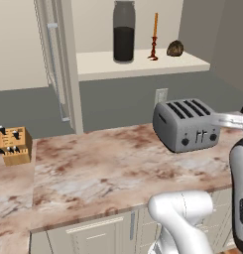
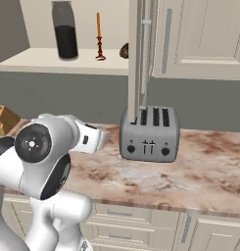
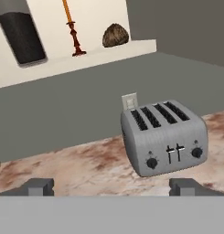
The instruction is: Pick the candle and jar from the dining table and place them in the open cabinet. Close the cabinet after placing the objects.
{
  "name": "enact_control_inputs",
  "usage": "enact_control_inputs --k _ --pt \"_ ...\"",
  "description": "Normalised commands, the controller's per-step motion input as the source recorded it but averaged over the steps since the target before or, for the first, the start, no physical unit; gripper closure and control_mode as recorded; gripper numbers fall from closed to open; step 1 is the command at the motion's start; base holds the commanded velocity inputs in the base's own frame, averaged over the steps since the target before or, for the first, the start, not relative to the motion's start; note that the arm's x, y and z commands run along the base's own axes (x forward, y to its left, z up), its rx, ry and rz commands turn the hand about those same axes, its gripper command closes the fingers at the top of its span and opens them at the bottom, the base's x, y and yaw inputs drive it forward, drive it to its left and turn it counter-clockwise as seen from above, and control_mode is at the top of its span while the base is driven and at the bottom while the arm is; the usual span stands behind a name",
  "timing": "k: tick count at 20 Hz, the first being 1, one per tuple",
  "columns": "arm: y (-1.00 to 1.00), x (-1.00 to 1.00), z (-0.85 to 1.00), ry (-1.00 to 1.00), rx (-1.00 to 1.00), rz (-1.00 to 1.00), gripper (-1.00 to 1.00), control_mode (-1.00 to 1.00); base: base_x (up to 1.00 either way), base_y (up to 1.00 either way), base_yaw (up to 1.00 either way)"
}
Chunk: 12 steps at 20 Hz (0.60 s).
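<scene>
Presently shelved — jar (image 1: 123, 31), candle (image 1: 154, 40) near cabinet (image 1: 143, 64) shelf edge; gripper (image 3: 111, 186) wide, empty — marble counter (image 1: 108, 163) beneath.

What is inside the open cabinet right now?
On the cabinet's shelf stand the jar, the candle and a small brown rounded object. In the right base view the open door partly covers the brown object.
</scene>
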Motion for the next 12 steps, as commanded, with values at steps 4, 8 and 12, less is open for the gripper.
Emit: enact_control_inputs --k 4,8,12 --pt "-0.51 0.05 -0.54 -0.07 0.15 0.04 -1.00 -1.00 0.00 0.00 0.00" --pt "-0.49 0.03 -0.24 -0.06 0.13 0.06 -1.00 -1.00 0.00 0.00 0.00" --pt "-0.29 0.28 -0.14 -0.01 0.07 -0.02 -1.00 -1.00 0.00 0.00 0.00"
